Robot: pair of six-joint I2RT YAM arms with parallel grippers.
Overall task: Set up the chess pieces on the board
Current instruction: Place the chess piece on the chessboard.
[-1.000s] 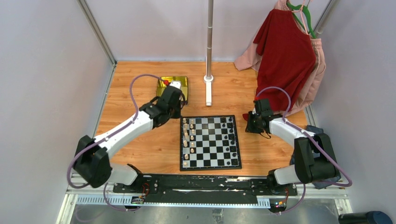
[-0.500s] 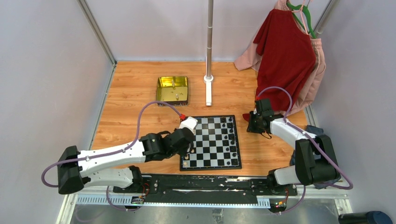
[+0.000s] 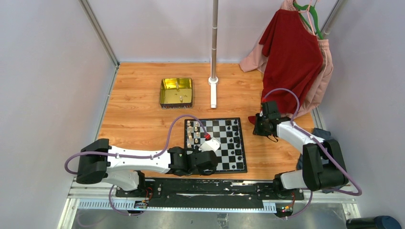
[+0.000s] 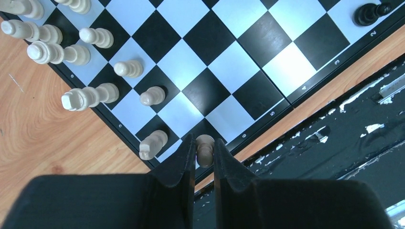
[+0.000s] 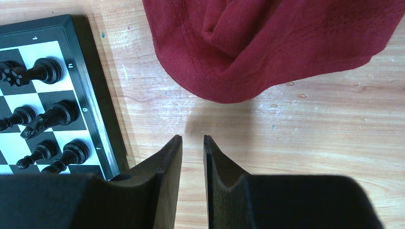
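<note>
Brought by left gripper [image 4: 204,142] from gold tin [image 3: 164,91] toward the far edge down to the near edge: pale pawn [image 4: 205,151], pinched over the board [image 4: 248,38]'s near-left corner, probably ready for placing. Thirteen pale chess pieces [image 4: 129,68] standing, a fourteenth held, seemingly two left in tin; black ones too small to count. Right gripper [image 5: 192,139] narrow, empty.

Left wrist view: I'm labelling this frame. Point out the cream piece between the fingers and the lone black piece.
cream piece between the fingers [image 4: 205,145], left wrist view, its head.
lone black piece [image 4: 367,14], left wrist view, its base.
</note>
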